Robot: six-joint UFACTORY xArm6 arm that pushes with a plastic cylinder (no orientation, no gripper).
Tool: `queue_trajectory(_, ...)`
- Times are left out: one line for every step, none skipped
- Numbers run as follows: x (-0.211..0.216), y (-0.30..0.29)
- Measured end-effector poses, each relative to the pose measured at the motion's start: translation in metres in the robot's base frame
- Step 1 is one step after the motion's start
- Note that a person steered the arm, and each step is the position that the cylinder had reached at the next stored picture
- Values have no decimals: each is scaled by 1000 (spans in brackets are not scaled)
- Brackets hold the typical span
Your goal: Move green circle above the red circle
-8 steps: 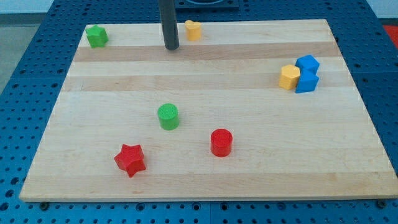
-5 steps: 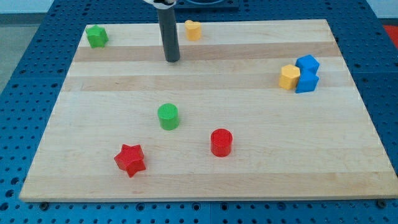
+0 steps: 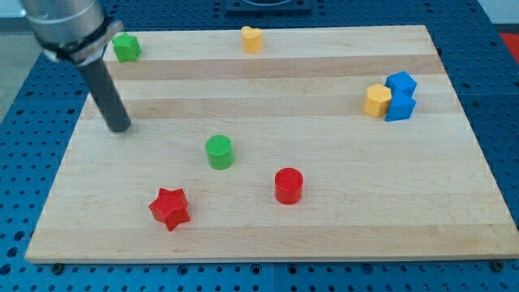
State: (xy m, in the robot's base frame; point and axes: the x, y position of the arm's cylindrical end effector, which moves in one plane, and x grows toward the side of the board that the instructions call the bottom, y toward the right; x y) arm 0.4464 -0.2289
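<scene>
The green circle (image 3: 219, 152) stands left of the board's middle. The red circle (image 3: 289, 185) stands to its lower right, apart from it. My tip (image 3: 120, 127) rests on the board near its left edge, well to the left of the green circle and slightly above it, touching no block. The dark rod rises from the tip toward the view's upper left.
A red star (image 3: 169, 208) lies at the lower left. A green block (image 3: 126, 47) sits at the top left, a yellow heart (image 3: 252, 38) at the top middle. A yellow block (image 3: 377, 100) and two blue blocks (image 3: 401, 95) cluster at the right on the wooden board (image 3: 340, 211).
My tip has slid from the top middle, near the yellow heart, down and left to the board's left side. No block has moved.
</scene>
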Motion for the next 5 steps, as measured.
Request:
queue_trajectory(45,27)
queue_trajectory(57,93)
queue_trajectory(44,152)
queue_trajectory(5,185)
queue_trajectory(-10,228)
